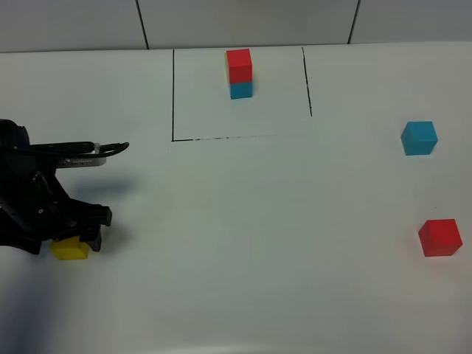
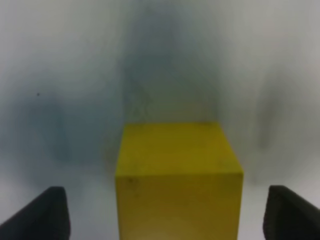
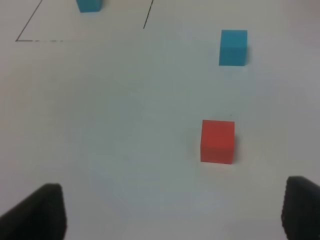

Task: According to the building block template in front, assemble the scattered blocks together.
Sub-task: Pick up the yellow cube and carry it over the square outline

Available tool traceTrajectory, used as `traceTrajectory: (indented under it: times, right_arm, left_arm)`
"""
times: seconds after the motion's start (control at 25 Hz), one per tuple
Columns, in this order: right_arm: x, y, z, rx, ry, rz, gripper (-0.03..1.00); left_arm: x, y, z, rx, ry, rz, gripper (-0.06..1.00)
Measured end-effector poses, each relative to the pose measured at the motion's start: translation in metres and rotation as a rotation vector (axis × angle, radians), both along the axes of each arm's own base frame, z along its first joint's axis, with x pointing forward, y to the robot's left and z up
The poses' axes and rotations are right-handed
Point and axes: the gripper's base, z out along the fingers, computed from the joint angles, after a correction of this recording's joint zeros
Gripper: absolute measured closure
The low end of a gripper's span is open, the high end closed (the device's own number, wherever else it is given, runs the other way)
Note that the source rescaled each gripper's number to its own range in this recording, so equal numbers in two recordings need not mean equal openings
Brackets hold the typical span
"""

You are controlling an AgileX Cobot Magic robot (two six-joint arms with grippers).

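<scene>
Matte yellow cube (image 2: 179,170), straddled by left gripper (image 2: 167,212), fingers spread, seemingly clear of both faces (blurry). Right gripper (image 3: 170,210) spread, empty. Risk: uneven closing, cube twisting out.

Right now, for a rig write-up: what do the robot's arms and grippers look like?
The bulky matte-black left arm carries a pale grey bar with a small dark marking, too small to read, and a thin black cable-like loop. The left gripper and right gripper show blunt, dark, blocky fingertips.
</scene>
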Motion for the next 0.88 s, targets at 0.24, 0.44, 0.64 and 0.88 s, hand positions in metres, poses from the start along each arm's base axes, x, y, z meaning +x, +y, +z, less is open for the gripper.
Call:
traceTrajectory:
  times: [0.24, 0.44, 0.64, 0.88]
  right_arm:
    - [0.0, 0.0, 0.0, 0.002, 0.0, -0.001, 0.22]
    - [0.0, 0.0, 0.0, 0.002, 0.0, -0.001, 0.22]
    - [0.0, 0.0, 0.0, 0.001, 0.0, -0.001, 0.22]
    - [0.0, 0.0, 0.0, 0.001, 0.0, -0.001, 0.22]
  left_arm:
    - [0.0, 0.0, 0.0, 0.003, -0.001, -0.01, 0.93]
    - [0.01, -0.002, 0.01, 0.0, -0.003, -0.135, 0.93]
    - [0.029, -0.019, 0.039, -0.019, 0.0, -0.364, 0.93]
    - [0.053, -0.064, 0.061, -0.029, 0.014, -0.677, 0.93]
